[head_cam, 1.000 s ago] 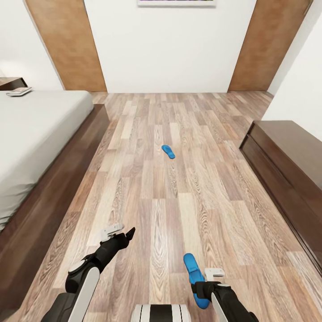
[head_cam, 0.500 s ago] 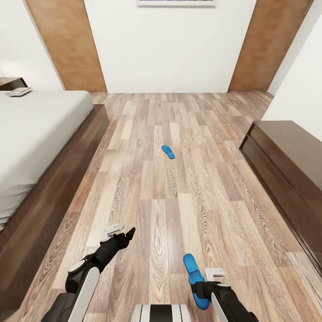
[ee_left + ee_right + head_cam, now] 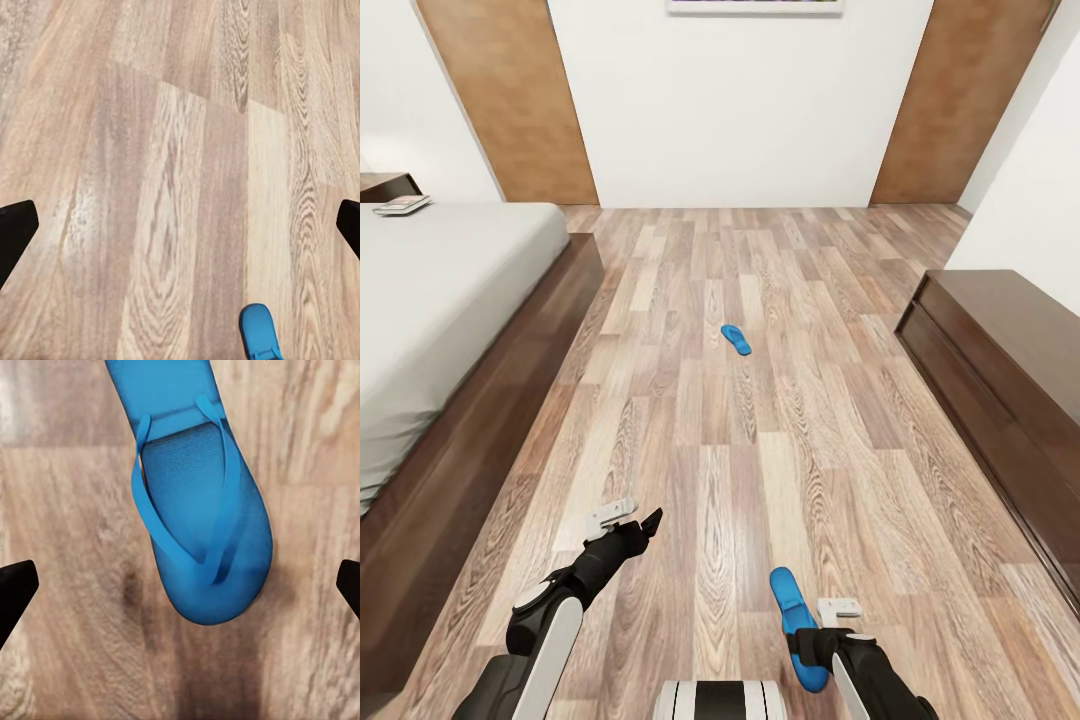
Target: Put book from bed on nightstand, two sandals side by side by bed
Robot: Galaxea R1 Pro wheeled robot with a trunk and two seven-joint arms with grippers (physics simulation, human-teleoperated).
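Between the right pincer's [image 3: 180,585] spread tips lies a blue sandal [image 3: 196,510].

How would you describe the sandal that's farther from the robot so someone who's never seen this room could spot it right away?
Start from the bed on the left and the long dark cabinet on the right; the wood floor runs between them. The far sandal lies alone on those planks near the middle. It is bright blue like the near sandal, which lies by the right end effector.
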